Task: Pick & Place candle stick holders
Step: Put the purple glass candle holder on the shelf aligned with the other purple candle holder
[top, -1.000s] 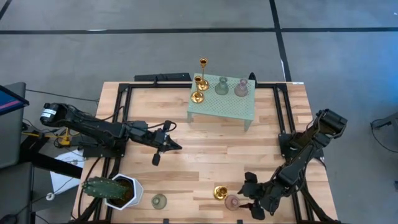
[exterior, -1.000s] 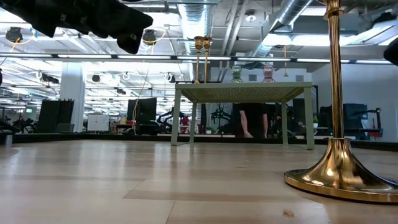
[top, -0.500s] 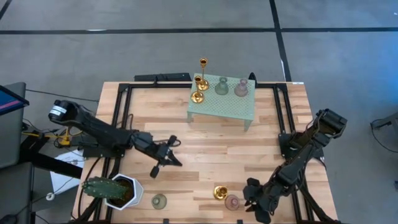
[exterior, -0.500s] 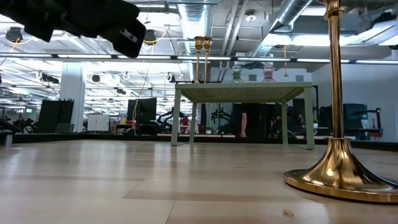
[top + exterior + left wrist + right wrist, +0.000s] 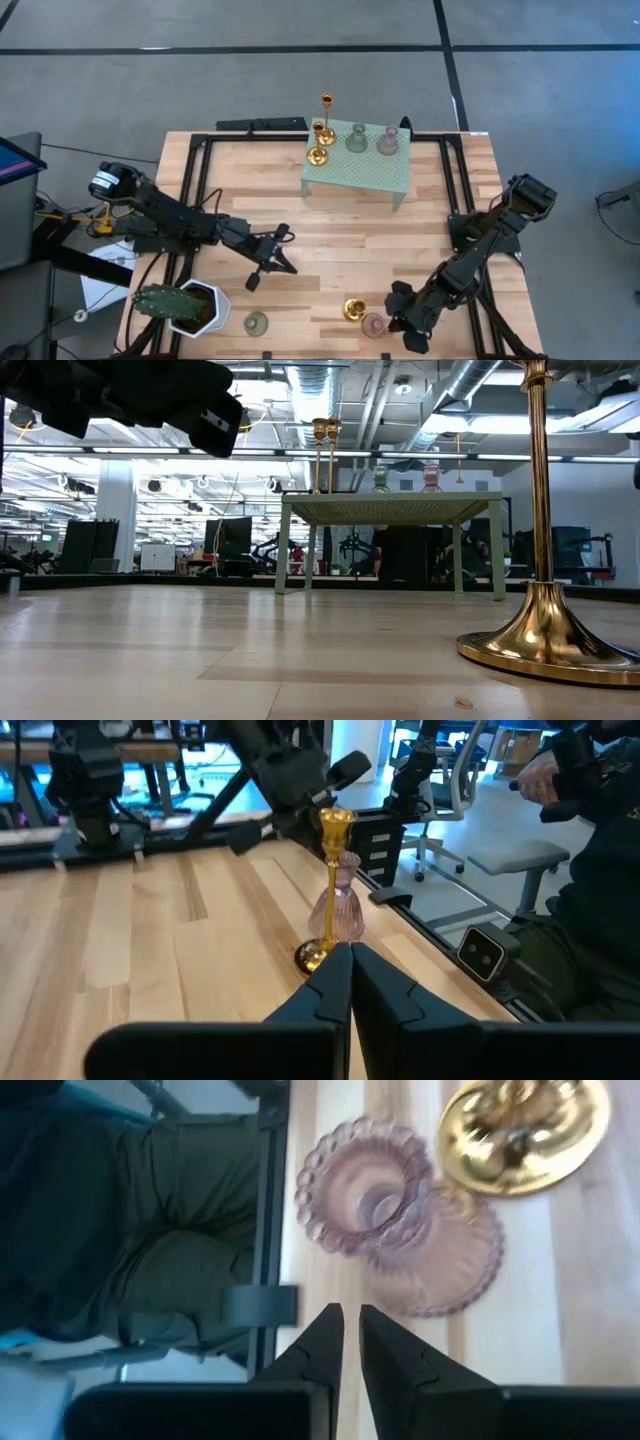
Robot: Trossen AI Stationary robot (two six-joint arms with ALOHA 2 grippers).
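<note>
Holders sit split in two groups around the mint-green perforated stand (image 5: 356,172). On the stand's top: two tall thin gold holders at its left end, a pale green glass holder (image 5: 356,139) mid-top, a pinkish glass holder (image 5: 388,141) toward its right end. That grouping reads as the drop-off spot.

Well apart from the stand, at the table's near edge: a third tall thin gold holder (image 5: 353,309) touching or just beside a second pinkish holder (image 5: 373,324), and a lone second pale green holder (image 5: 255,323) further left of them, near the white cactus pot (image 5: 197,307). These three look like the ones not yet moved.

Right gripper (image 5: 400,317) hangs just beside that near pinkish holder (image 5: 375,1205), on its right side. The right wrist view looks down at a slant into its open mouth, fingers pressed nearly together with only a thin slit between them, holding nothing. Likely lining up for a slanted pick; the gold base touching it leaves little finger room.

Left gripper (image 5: 272,255) floats above bare table between the stand and the cactus pot. Its fingers (image 5: 325,985) are pressed together and empty, pointing toward the gold-and-pink pair (image 5: 337,910). Probably waiting or heading for the green one.

A seated person's legs (image 5: 150,1210) show beyond the table edge.
</note>
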